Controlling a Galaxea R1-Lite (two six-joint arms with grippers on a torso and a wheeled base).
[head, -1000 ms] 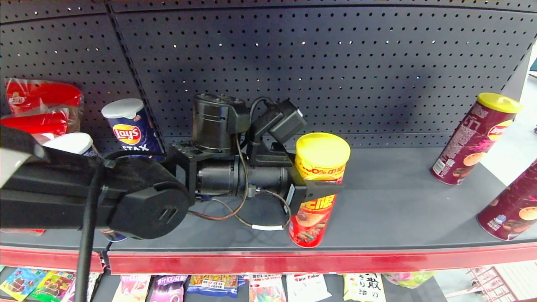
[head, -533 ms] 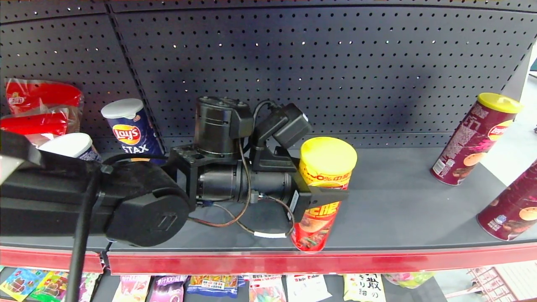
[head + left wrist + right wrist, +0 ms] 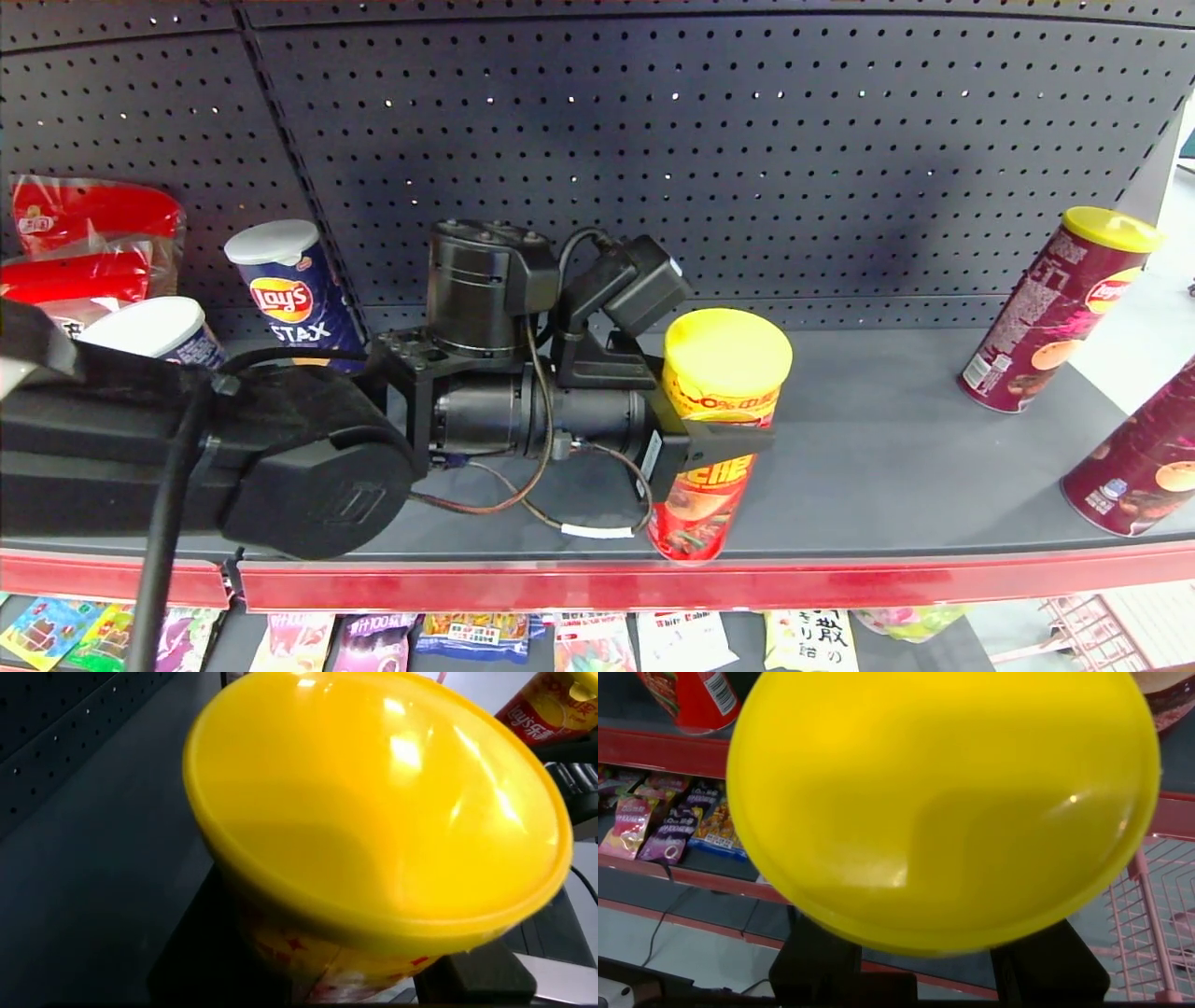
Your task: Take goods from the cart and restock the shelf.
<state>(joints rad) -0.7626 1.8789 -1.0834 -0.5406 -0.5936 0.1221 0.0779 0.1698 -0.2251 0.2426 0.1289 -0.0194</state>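
Note:
A red chip can [image 3: 702, 485] with a yellow lid [image 3: 727, 347] stands slightly tilted at the front edge of the grey shelf [image 3: 868, 448]. My left gripper [image 3: 714, 427] reaches in from the left and is shut on the can just below the lid. In the left wrist view the yellow lid [image 3: 374, 812] sits close above the dark fingers [image 3: 201, 952]. Low in front of the shelf, my right gripper [image 3: 929, 971] is shut on a second can, and its yellow lid [image 3: 943, 803] hides the body.
Two maroon cans [image 3: 1060, 308] [image 3: 1130, 467] stand at the shelf's right end. Two blue cans [image 3: 289, 280] [image 3: 154, 322] and red bagged goods [image 3: 89, 233] are at the left. Bare shelf lies between. Snack bags [image 3: 588, 639] fill the lower shelf. A pink cart [image 3: 1158, 943] stands beside my right gripper.
My left gripper has carried the red can a little to the right and lower, toward the shelf's front edge. The other goods have not moved.

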